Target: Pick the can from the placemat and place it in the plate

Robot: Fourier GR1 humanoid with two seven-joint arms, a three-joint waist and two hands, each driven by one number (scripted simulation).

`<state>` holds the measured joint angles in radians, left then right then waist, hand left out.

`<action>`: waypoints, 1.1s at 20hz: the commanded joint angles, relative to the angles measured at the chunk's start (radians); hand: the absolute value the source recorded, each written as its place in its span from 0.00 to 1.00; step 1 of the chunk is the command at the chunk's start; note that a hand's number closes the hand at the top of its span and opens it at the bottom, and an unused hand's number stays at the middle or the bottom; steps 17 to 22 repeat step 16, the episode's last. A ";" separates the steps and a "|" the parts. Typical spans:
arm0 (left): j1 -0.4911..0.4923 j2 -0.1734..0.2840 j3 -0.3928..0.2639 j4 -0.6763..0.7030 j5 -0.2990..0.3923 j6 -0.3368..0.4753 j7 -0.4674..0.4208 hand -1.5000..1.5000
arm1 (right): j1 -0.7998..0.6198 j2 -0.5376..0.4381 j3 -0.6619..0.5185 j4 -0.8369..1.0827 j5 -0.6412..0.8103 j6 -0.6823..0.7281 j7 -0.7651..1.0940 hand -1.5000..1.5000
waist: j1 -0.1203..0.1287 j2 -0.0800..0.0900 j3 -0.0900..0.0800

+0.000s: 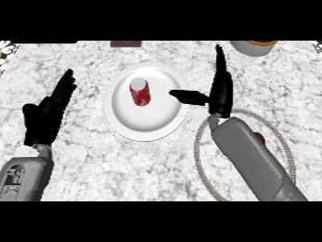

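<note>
Red can (139,93) upright on white plate (148,124), label unreadable, right robot hand (217,90) open beside

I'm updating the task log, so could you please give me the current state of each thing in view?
can: upright on the plate, released
plate: on the counter, holding the can
placemat: partly hidden by the right forearm
right hand: open, beside the plate
left hand: open, resting at the left

Bright even light, no glare, faint soft shadows, slightly blurry
</note>
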<state>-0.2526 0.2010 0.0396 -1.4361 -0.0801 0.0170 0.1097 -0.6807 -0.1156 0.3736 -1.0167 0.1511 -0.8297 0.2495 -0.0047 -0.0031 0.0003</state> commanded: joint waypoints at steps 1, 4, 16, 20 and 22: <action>-0.007 0.016 0.028 0.011 0.002 -0.001 -0.011 0.50 | 0.170 -0.125 -0.050 -0.189 -0.065 0.099 -0.066 0.00 | -0.012 -0.001 0.000; -0.013 -0.023 -0.013 0.017 -0.037 0.025 -0.001 0.50 | 0.300 -0.165 -0.033 -0.348 -0.055 0.134 -0.053 0.00 | -0.012 -0.001 0.000; -0.003 -0.032 0.021 0.037 -0.024 -0.020 -0.028 0.50 | 0.390 -0.196 -0.281 -0.266 -0.109 0.375 -0.227 0.00 | 0.005 0.003 0.000; -0.003 -0.032 0.021 0.037 -0.024 -0.020 -0.028 0.50 | 0.390 -0.196 -0.281 -0.266 -0.109 0.375 -0.227 0.00 | 0.005 0.003 0.000; -0.003 -0.032 0.021 0.037 -0.024 -0.020 -0.028 0.50 | 0.390 -0.196 -0.281 -0.266 -0.109 0.375 -0.227 0.00 | 0.005 0.003 0.000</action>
